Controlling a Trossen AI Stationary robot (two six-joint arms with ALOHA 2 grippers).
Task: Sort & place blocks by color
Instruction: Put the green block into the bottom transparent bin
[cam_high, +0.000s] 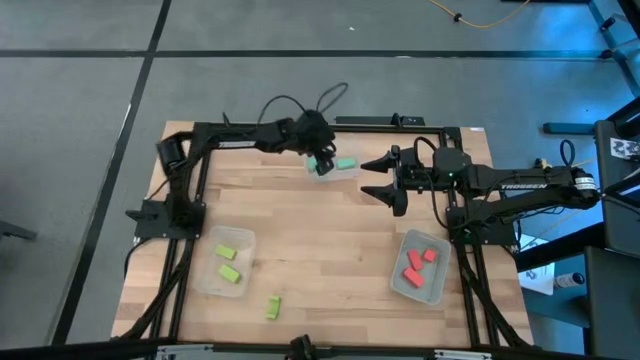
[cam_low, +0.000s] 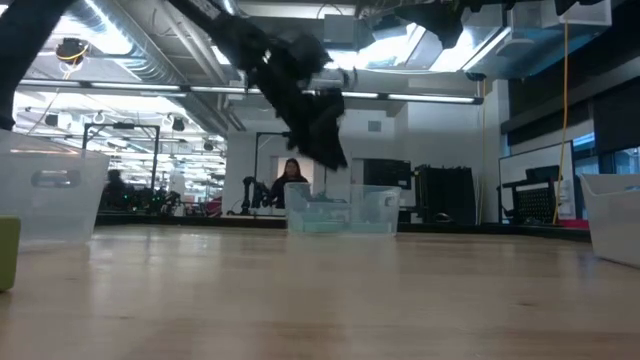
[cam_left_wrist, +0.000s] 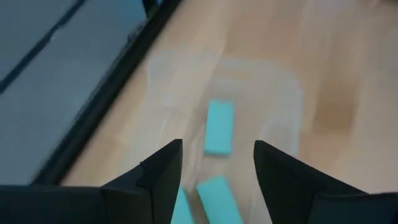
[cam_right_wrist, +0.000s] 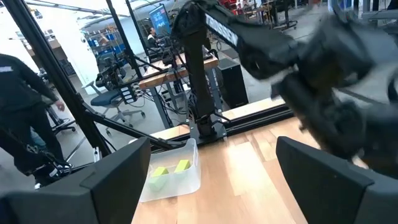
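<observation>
My left gripper (cam_high: 322, 160) hovers open over a clear bin (cam_high: 338, 168) at the table's far middle. In the left wrist view, teal blocks (cam_left_wrist: 219, 127) (cam_left_wrist: 219, 199) lie flat on the bin floor below the spread fingers (cam_left_wrist: 163, 167). My right gripper (cam_high: 380, 178) waits open just right of that bin, above the table. Lime blocks (cam_high: 228, 262) lie in a clear bin (cam_high: 243, 240) at the near left. Red-orange blocks (cam_high: 418, 262) lie in a clear bin (cam_high: 405, 285) at the near right. One lime block (cam_high: 273, 307) rests loose on the table near the front edge.
A black frame (cam_high: 300, 128) borders the wooden table at the far edge and both sides. In the low view the loose lime block (cam_low: 8, 255) sits at the left edge and the teal bin (cam_low: 343, 210) stands far off. People (cam_low: 292, 180) (cam_right_wrist: 18, 93) are in the room beyond.
</observation>
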